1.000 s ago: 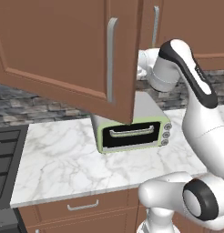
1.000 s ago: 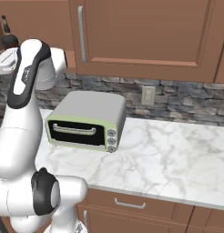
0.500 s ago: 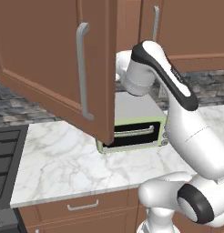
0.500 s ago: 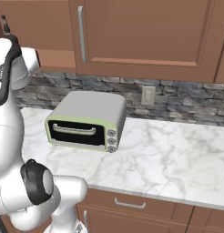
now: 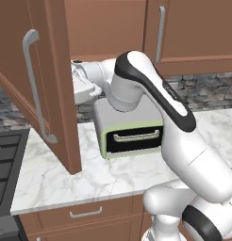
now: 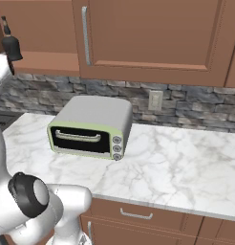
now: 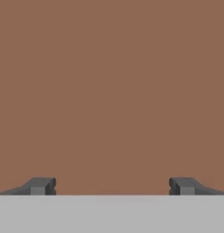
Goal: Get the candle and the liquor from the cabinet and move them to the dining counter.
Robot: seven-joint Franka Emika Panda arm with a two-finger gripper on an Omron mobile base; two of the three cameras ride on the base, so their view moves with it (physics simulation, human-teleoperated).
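The liquor [image 6: 10,43], a small black bottle with a thin neck, stands on the shelf of the open cabinet [image 6: 43,62] at the upper left of the right base view. The cabinet's door [image 5: 52,56] hangs swung out to the left, its silver bar handle [image 5: 35,84] facing me. My arm reaches over the toaster oven, its white hand [image 5: 84,84] just behind the door's edge. My gripper [image 7: 112,186] is open, fingertips [image 7: 41,185] wide apart with nothing between them, facing a flat brown wooden surface close up. The candle and the dining counter are out of view.
A pale-green toaster oven [image 5: 132,134] sits on the marble worktop [image 5: 89,174] below the cabinet. A closed wall cabinet [image 6: 153,33] hangs to the right. A black stove [image 5: 4,160] borders the worktop on the left. Drawers [image 5: 85,214] run under the front edge.
The cabinet door has swung further open to the left. My arm has followed it leftward, and the hand has slid out of the right base view.
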